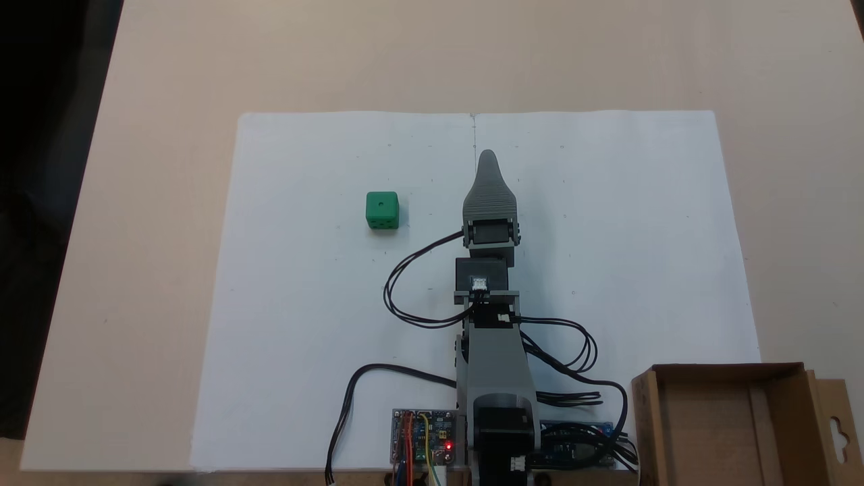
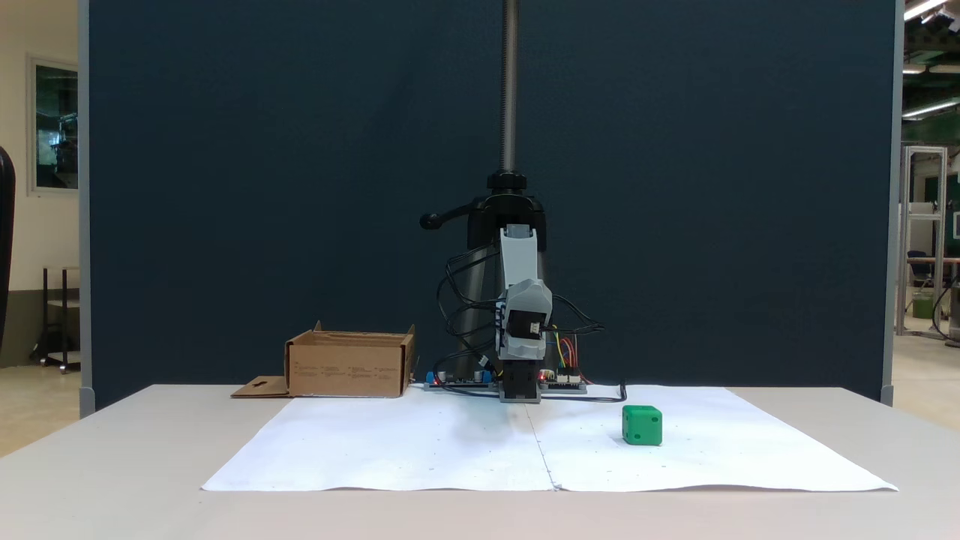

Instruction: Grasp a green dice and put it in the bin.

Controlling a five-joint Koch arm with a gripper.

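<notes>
The die (image 1: 382,210) sits on the white paper (image 1: 304,337) in the top-down fixed view, at about eleven o'clock from the arm's base and to the left of the gripper (image 1: 488,160), well apart from it. One pip shows on its top face. In the front fixed view the die (image 2: 642,425) rests on the paper (image 2: 420,450) at about four o'clock from the gripper (image 2: 525,330), nearer the camera than the arm.

The arm (image 1: 491,324) stretches from six o'clock toward twelve along the paper's middle seam. The gripper's grey ribbed finger narrows to a single tip, and its partner lies hidden behind it in both fixed views, so whether the fingers are parted or pressed together cannot be told. Nothing shows between them.

The bin (image 1: 644,418) stands at the bottom right corner in the top-down view, beside the arm's base, its flap with the keyhole cut-out at the right edge. From the front, the bin (image 2: 349,367) stands at nine o'clock from the base.
</notes>
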